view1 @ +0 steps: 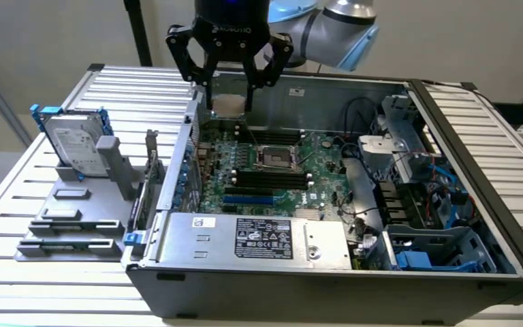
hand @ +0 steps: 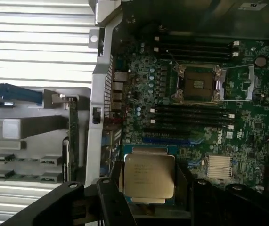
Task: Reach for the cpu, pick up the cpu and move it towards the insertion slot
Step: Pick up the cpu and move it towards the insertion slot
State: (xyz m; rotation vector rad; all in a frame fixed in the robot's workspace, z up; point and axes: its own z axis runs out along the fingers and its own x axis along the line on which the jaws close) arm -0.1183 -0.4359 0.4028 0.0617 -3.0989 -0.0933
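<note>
The black multi-link robot hand [view1: 229, 95] grips the cpu [view1: 229, 105], a small flat square chip with a silvery metal top and a blue-green rim. The fingers are closed on opposite edges of the chip. In the wrist view the cpu [hand: 149, 175] sits flat between the dark fingers [hand: 113, 200], its printed metal face turned toward the camera.

The hand hangs above the open dark-grey computer case [view1: 334, 279], over the near left part of the green motherboard [view1: 321, 153], well away from the far wall of the case. The chip is clear of the board and touches nothing below it.

The insertion slot [view1: 276, 158], a square socket with a shiny metal frame and a dark centre, lies below the hand and offset from it, toward the far side of the case and slightly toward the exterior view's right. In the wrist view the insertion slot [hand: 198, 84] is well apart from the held chip, with a bank of long narrow black memory slots [hand: 191, 117] lying between the two.

The chip's edges appear roughly parallel to the socket frame, so the remaining offset is judged to be mainly lateral plus a descent, with little rotation required.
</note>
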